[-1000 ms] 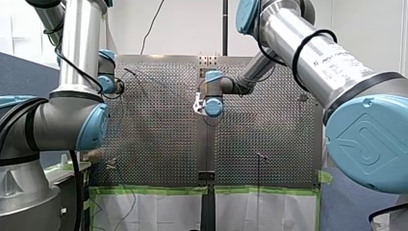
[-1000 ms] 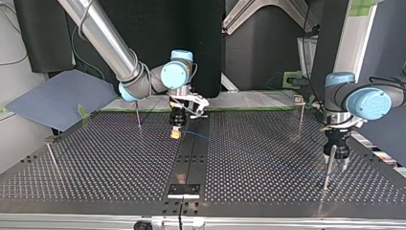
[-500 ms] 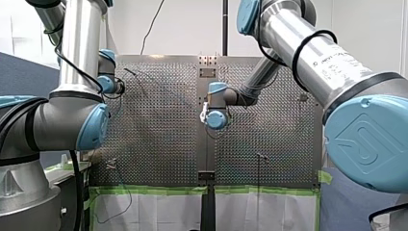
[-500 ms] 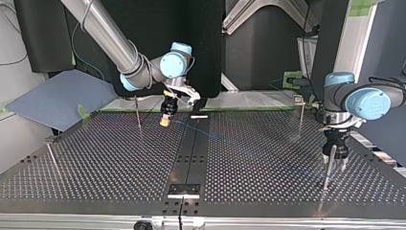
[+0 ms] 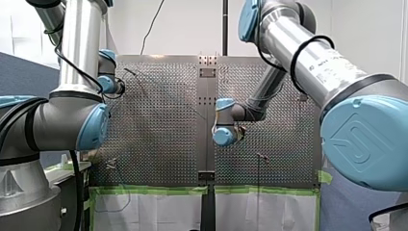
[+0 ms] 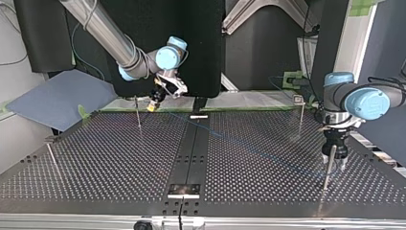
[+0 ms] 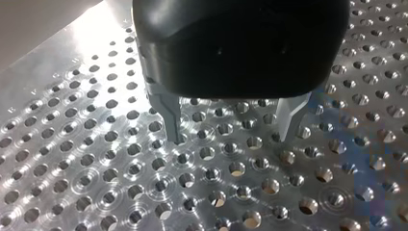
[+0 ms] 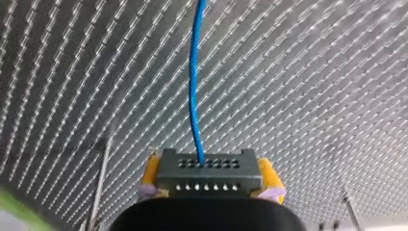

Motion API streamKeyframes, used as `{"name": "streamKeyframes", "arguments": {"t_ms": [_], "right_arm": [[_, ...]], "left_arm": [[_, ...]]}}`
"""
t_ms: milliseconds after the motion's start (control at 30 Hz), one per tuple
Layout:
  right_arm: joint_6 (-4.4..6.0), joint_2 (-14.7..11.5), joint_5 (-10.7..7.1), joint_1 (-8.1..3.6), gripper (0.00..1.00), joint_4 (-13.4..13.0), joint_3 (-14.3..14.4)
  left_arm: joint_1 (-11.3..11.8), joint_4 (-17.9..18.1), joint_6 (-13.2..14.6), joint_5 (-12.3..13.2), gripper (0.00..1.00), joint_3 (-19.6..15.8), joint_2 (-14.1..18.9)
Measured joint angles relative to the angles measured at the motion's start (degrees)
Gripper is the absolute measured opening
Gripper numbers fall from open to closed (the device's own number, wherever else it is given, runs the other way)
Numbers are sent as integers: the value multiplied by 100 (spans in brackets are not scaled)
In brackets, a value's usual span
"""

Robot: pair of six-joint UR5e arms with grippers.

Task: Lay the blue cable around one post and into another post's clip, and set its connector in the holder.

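No legible text or labels

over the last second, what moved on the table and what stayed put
My right gripper, shut on the connector, carried it from the centre strip toward the top view's left and far edge, near a post, the blue cable trailing behind. My left gripper stayed open at the top view's right.
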Motion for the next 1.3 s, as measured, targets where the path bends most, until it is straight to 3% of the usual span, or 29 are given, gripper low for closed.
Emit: {"name": "streamKeyframes", "arguments": {"t_ms": [333, 567, 767, 1033, 1300], "right_arm": [[382, 460, 477, -179, 0, -479, 478], [527, 778, 653, -425, 0, -784, 782], [640, 1052, 456, -694, 0, -1071, 1071], [649, 1371, 99, -1053, 0, -1391, 1390], [680, 1417, -276, -1428, 0, -1756, 1755]], "left_arm": [[-13, 0, 0, 1, 100, -1, 0], [-18, 0, 0, 3, 100, -2, 0], [-22, 0, 0, 6, 100, -1, 0], [-34, 0, 0, 10, 100, 2, 0], [-84, 0, 0, -3, 100, -2, 0]]}}
